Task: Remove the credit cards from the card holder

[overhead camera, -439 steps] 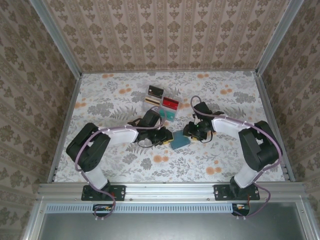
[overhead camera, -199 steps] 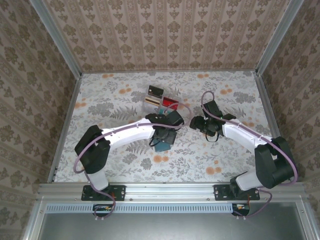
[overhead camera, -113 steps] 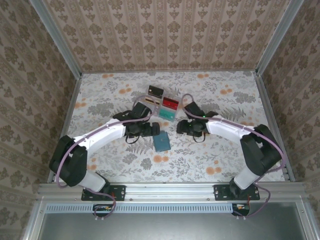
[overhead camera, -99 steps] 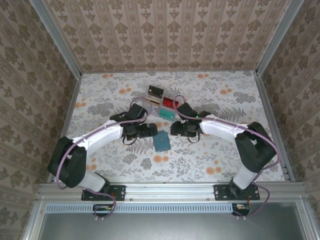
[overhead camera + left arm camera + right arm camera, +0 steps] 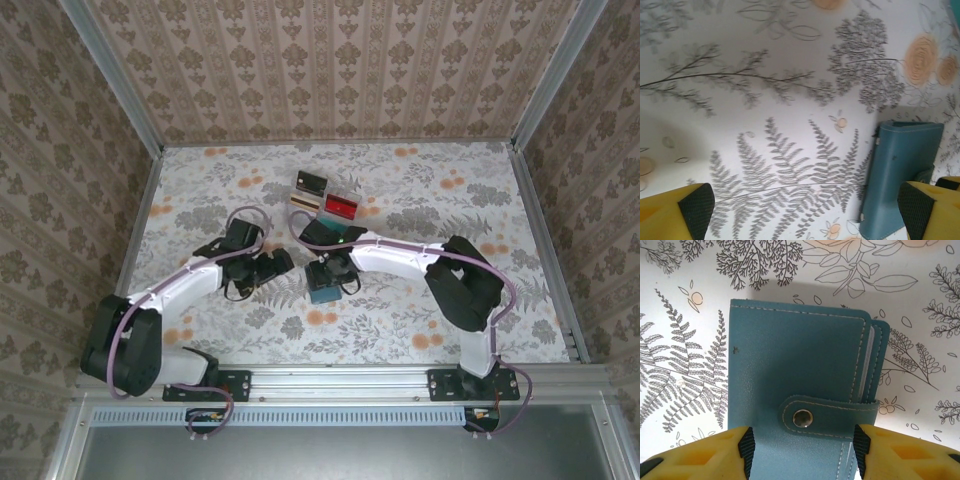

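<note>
The card holder (image 5: 800, 370) is a slate-blue wallet lying flat on the table, closed, with its snap strap fastened. My right gripper (image 5: 804, 450) hangs open just over its strap end, one pad (image 5: 746, 447) near each long side. From above, the right gripper (image 5: 332, 272) covers the top of the card holder (image 5: 322, 291). My left gripper (image 5: 280, 261) stands wide open to its left with nothing between the fingers. In the left wrist view the card holder (image 5: 900, 170) lies beside the right fingertip (image 5: 917, 210). Credit cards lie in the tray: black (image 5: 312, 182), red (image 5: 342, 207), gold-striped (image 5: 303, 199).
A clear plastic compartment tray (image 5: 322, 196) sits just behind the card holder, under the right arm's wrist. Floral table cloth stretches to metal rails and patterned walls on the left, right and back.
The left gripper has pulled back to the left of the card holder and opened wide. The right arm has swung left over the card holder, its jaws widening a little.
</note>
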`<state>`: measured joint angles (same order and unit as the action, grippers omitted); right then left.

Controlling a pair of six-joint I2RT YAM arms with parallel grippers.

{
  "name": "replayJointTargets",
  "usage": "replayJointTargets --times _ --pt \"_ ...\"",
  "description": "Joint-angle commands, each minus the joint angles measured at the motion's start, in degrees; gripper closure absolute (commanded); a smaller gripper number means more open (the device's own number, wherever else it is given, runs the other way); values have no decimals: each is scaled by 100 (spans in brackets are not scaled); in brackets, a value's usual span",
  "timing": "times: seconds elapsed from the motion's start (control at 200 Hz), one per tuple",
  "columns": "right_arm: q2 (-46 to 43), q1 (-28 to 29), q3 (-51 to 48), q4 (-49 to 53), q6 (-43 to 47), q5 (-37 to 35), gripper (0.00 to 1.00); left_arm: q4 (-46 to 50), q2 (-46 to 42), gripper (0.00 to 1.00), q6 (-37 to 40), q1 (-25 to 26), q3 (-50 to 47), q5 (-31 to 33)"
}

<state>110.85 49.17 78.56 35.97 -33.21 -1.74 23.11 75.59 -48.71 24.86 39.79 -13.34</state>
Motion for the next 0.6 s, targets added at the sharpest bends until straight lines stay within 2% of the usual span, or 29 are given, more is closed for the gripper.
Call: replayJointTargets --times 0.0,0.33,0.595 --pt "244 72 385 588 156 -438 43 -174 -197 4 -310 -191 -188 -185" --pt "661 160 725 989 157 -813 49 -354 -181 7 -364 -220 -280 -432" --pt "557 -90 216 432 -58 -41 56 -1187 -14 19 -495 -179 -470 -1010"
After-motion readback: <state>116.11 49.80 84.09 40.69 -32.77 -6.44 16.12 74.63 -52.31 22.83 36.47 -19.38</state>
